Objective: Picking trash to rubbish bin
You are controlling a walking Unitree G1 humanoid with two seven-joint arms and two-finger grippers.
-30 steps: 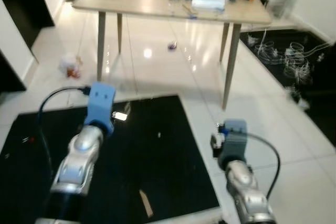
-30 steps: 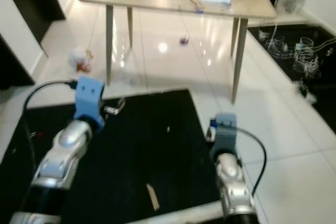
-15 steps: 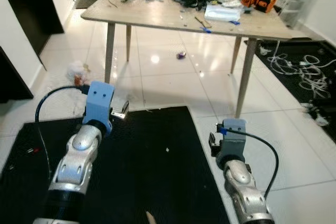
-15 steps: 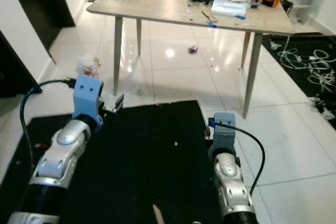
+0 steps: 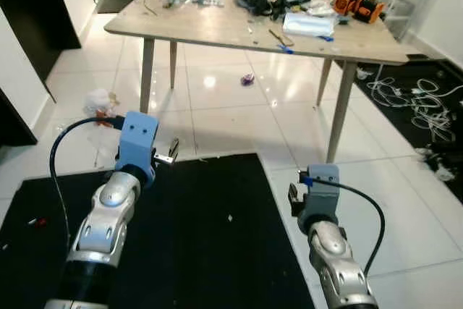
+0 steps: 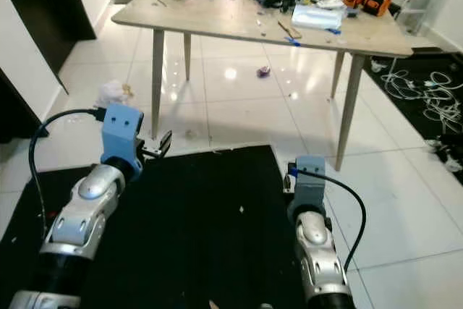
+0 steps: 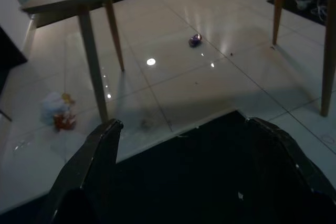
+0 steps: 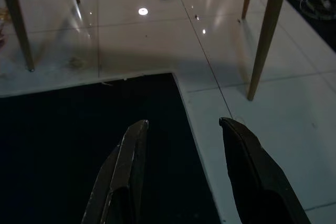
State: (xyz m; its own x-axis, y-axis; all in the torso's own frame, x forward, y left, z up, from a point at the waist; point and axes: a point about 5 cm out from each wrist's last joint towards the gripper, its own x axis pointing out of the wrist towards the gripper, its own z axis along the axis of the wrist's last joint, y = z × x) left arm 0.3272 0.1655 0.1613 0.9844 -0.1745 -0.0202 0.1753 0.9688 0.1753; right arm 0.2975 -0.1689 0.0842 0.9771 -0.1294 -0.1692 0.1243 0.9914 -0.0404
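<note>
Under the worktop (image 5: 239, 30), on the floor (image 5: 231, 117), lies purple trash (image 5: 247, 78); white trash (image 5: 98, 99) sits beside its left leg. Left end effector (image 7: 184, 145) and right end effector (image 8: 181, 129) hang released, empty. Best approach squarely, then reach low.

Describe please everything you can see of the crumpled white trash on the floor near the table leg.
The crumpled white trash is a small wad, like plastic or paper, with a red and orange part at one side. It lies on the glossy white tiles, on the robot's left of the table leg, apart from it and from the black mat. Nothing holds it.
</note>
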